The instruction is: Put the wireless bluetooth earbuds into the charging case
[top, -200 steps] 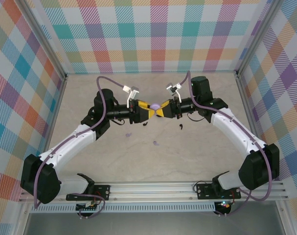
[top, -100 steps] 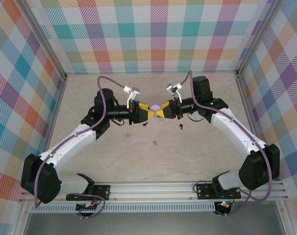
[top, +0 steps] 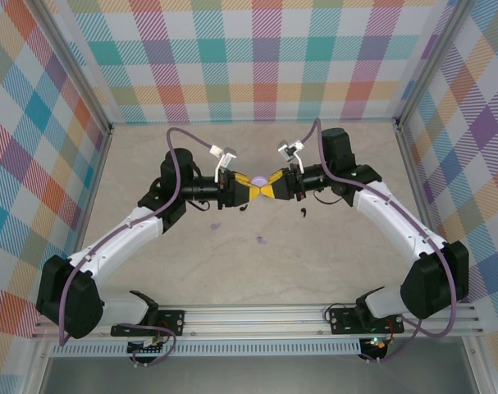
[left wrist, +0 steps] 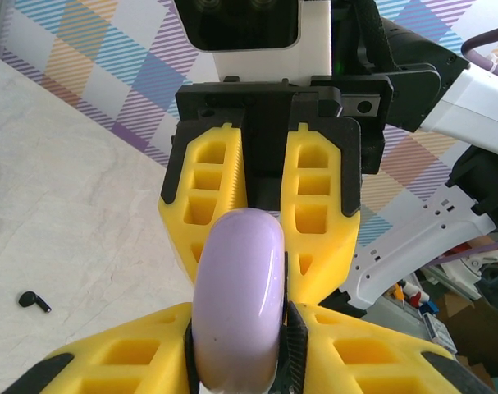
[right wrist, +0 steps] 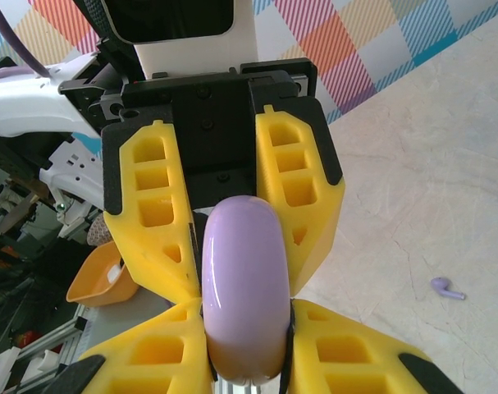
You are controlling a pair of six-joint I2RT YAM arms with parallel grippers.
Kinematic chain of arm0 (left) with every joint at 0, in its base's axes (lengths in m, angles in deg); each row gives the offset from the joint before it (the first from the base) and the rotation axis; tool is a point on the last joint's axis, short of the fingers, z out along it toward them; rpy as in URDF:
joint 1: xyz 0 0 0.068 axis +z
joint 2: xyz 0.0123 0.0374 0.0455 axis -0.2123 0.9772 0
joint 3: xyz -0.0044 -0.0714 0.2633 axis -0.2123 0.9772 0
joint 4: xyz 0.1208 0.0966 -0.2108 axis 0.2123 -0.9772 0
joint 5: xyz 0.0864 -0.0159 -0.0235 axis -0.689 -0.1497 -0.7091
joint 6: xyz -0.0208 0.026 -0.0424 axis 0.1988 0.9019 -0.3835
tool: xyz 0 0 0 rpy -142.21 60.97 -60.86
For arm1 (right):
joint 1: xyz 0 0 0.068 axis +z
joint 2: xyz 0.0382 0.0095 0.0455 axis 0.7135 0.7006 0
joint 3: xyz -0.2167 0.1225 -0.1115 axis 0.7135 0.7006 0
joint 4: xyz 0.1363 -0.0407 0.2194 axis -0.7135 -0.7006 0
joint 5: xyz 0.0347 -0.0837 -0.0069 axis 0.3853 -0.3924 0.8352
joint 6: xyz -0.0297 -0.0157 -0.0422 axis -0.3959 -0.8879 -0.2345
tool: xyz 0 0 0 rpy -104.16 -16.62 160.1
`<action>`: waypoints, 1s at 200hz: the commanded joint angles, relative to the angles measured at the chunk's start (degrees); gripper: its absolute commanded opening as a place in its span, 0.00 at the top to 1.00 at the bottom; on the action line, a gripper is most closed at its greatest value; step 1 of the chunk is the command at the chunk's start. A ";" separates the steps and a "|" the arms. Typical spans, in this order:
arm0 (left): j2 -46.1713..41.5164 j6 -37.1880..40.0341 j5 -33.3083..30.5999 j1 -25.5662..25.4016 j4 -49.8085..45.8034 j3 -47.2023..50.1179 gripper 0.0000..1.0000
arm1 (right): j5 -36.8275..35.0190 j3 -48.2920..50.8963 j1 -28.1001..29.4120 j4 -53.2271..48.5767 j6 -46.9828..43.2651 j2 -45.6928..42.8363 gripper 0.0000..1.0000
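- Since a second ago the left gripper [top: 250, 191] has narrowed its jaws around the lilac charging case [top: 258, 177]; the right gripper [top: 269, 190] and the case sit where they were.
- Left gripper: in the left wrist view there is still a gap between the case and one of its dark pads [left wrist: 294, 353], so it reads as still closing on it.
- Right gripper: clamped tight on the opposite end of the same case.
- The case hangs between the two sets of fingertips, midway between the left and right edges of the table [top: 150, 271] and somewhat towards its far edge. It appears lifted off the surface. Its lid looks closed.
- From both wrists the case is seen edge-on, its long outline running from one gripper to the other.
- The earbuds all lie loose on the table, on the near-edge side of the case. A black earbud [top: 244, 206] is just beside the left fingers and a lilac earbud [top: 216, 226] is further towards the left arm. The second black earbud [top: 303, 215] lies nearer the right arm, and the second lilac earbud [top: 262, 240] is between the arms.
- Likely next: close the left gripper on the case, then let go with the right.
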 commanded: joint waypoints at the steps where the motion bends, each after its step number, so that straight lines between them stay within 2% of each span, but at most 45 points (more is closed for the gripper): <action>1: 0.22 0.26 1.82 -0.89 0.81 -2.25 0.67 | 1.54 -1.74 0.41 0.76 -0.71 0.38 0.83; 16: 0.50 0.11 1.75 -0.98 0.81 -2.28 0.68 | 1.70 -1.72 0.50 0.78 -0.73 0.48 0.83; 45: 1.10 0.06 2.00 -1.33 0.98 -2.63 0.77 | 1.63 -1.98 0.92 -0.26 -1.57 0.68 0.83; 72: 1.45 1.16 0.88 -1.51 -1.12 -3.28 0.82 | 0.04 -2.07 1.02 -1.59 -2.35 0.46 0.80; 84: 1.56 2.31 -1.23 -1.51 -3.89 -3.93 0.85 | -1.90 -1.90 1.09 -2.32 -2.90 -0.19 0.75; 114: 1.43 5.15 -11.40 -1.44 -8.32 -4.20 0.87 | -8.22 -1.03 0.87 -4.26 -4.24 -2.80 0.52; 130: 1.49 8.42 -16.20 -1.48 -7.83 -2.80 0.87 | -10.64 -0.64 0.38 -5.55 -5.10 -4.35 0.47; 159: 2.29 18.28 -13.52 -1.43 -10.55 -3.14 0.89 | -13.91 -1.72 -0.43 -10.32 -9.59 -5.98 0.42; 180: 2.82 20.19 -8.13 -0.94 -8.55 -3.07 0.89 | -14.69 -3.75 -0.44 -14.19 -12.27 -5.34 0.41; 200: 3.53 20.04 -6.18 -0.82 -6.99 -3.37 0.89 | -14.40 -5.28 -0.50 -16.12 -13.89 -4.93 0.41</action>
